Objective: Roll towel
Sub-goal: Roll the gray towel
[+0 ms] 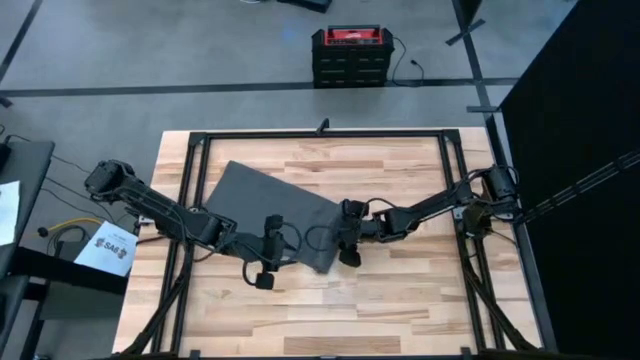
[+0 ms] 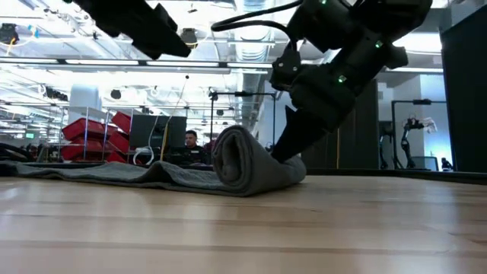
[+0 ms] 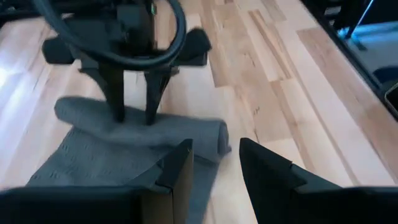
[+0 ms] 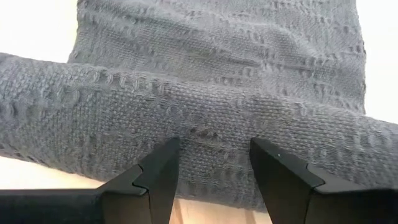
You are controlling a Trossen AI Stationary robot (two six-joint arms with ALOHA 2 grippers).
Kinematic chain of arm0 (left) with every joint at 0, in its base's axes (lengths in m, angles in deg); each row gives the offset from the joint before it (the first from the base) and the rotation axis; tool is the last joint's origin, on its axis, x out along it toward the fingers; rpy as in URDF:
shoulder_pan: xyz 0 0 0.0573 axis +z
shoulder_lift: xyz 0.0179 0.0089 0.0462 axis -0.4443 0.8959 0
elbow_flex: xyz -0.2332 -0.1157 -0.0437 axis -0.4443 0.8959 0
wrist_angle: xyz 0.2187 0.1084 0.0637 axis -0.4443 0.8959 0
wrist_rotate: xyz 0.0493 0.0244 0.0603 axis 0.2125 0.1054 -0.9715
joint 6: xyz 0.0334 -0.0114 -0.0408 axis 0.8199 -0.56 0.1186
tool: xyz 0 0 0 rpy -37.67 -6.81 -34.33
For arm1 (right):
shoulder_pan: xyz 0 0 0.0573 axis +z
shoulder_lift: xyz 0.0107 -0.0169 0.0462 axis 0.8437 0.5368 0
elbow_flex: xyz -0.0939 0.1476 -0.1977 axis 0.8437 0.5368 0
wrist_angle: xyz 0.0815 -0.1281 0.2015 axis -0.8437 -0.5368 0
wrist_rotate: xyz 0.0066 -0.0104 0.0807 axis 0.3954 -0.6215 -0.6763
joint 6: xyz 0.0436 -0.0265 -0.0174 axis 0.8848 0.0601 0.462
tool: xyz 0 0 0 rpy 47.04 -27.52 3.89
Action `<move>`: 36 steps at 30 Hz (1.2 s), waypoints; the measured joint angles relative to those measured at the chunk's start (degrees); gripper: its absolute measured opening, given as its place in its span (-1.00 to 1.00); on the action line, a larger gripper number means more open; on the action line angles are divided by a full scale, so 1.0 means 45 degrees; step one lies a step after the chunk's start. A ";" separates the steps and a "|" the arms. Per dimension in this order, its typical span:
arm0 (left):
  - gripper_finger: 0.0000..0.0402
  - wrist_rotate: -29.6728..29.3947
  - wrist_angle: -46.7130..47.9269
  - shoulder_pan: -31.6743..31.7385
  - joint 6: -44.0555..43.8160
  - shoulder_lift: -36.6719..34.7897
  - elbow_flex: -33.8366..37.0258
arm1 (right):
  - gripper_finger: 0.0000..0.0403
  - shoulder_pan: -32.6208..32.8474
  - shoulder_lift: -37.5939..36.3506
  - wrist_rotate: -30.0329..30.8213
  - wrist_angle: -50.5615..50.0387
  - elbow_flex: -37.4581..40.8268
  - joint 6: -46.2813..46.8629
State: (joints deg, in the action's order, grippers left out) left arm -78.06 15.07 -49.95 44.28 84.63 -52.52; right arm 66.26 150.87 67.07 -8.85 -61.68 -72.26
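The dark grey towel [image 1: 265, 195] lies slantwise in the middle of the table. Its near right end is wound into a roll [image 2: 242, 164] that rests on the wood, and the rest [image 4: 217, 31] lies flat toward the far left. My right gripper [image 4: 214, 149] stands open at the roll [image 3: 137, 124], reaching in from the table's right. My left gripper [image 3: 214, 149] is open with nothing between its fingers. It hovers above the flat cloth beside the roll's end [image 3: 217, 137], well clear of it in the low view. My right gripper has both spread fingertips [image 4: 166, 152] against the roll's outer curve [image 4: 211, 127], about midway along it. The fingers slant down from the table's right and stand across the roll. Nothing is pinched between them. The roll lies on the table.
Black frame rails [image 1: 190, 200] run along the table's left, right and far sides. A red and black case [image 1: 350, 55] sits on the floor beyond the far edge. Bare wood [image 1: 380, 310] stretches along the near side. A person [image 2: 190, 143] sits in the room behind.
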 joint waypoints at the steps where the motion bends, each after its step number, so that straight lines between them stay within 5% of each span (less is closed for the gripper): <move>1: -0.41 0.0000 -0.0359 0.0000 -0.0022 0.0000 0.0187 | -0.08 -0.0062 0.0000 -0.0096 0.0060 0.0000 -0.0039; 26: -0.41 0.0502 -0.8423 0.1090 0.1020 0.5064 0.0867 | -0.08 -0.0707 0.0019 -0.1301 0.0973 0.0000 -0.0701; 36: -0.41 0.0733 -0.7609 0.1627 0.0927 0.6474 0.0195 | -0.08 -0.0782 -0.0237 -0.1286 0.0550 0.0020 -0.1006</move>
State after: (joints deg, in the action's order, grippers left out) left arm -74.76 -19.17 -42.63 48.46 113.76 -51.64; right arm 62.74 149.80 61.28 -6.38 -61.59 -76.79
